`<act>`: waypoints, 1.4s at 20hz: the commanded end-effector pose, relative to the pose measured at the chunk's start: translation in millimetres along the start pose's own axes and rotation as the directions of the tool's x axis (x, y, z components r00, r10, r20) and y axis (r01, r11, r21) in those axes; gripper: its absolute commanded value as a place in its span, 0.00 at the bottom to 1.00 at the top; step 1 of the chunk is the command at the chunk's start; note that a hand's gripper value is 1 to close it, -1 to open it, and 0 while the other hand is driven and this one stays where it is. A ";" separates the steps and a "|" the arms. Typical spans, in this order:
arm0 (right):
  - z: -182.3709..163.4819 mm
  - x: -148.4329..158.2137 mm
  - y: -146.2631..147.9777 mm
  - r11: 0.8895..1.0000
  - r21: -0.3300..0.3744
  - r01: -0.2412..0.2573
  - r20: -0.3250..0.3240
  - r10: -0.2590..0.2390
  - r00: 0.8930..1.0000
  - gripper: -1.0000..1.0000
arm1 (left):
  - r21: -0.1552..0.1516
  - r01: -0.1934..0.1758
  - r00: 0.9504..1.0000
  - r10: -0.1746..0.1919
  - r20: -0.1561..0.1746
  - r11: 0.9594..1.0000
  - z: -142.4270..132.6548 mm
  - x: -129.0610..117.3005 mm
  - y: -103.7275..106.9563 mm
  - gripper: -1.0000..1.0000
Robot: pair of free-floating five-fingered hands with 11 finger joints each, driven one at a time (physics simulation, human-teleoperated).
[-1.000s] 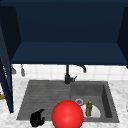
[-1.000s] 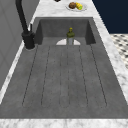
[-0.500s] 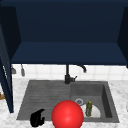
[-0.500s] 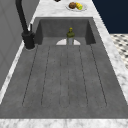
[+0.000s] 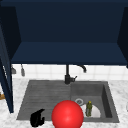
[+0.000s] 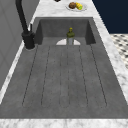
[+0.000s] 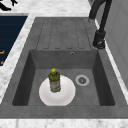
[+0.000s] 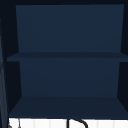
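Your left hand [image 5: 37,118] hovers at the sink's [image 5: 45,100] front-left edge w/ fingers curled, holding nothing. Nearest it: a red ball [image 5: 67,114]. A green bottle [image 7: 54,80] stands upright on a white plate [image 7: 66,95] in the basin.

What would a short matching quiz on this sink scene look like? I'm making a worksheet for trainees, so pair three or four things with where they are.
Things:
1. green bottle
2. white plate
3. black faucet
4. left hand

Places:
A. at the back rim of the sink, between drainboard and basin
B. lying on the basin floor
C. near the front left corner of the drainboard
D. standing upright on the plate

Pairs: 1-D, 2-B, 3-A, 4-C
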 end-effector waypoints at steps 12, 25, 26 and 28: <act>62.3 102.1 -13.7 0.998 0.054 0.014 -0.014 -0.014 1.000 0.00 | 0.000 0.000 1.000 0.000 0.000 1.000 0.0 0.0 0.0 0.50; 110.8 197.7 -37.0 0.978 0.200 0.053 -0.098 -0.034 0.995 0.00 | 0.000 0.000 1.000 0.000 0.000 1.000 0.0 0.0 0.0 0.50; 114.2 203.1 -39.3 0.977 0.204 0.054 -0.122 -0.029 0.992 0.00 | 0.000 0.000 1.000 0.000 0.000 1.000 0.0 0.0 0.0 0.50; 120.2 214.6 -43.1 0.975 0.217 0.056 -0.161 -0.021 0.987 0.00 | 0.000 0.000 1.000 0.000 0.000 1.000 0.0 0.0 0.0 0.50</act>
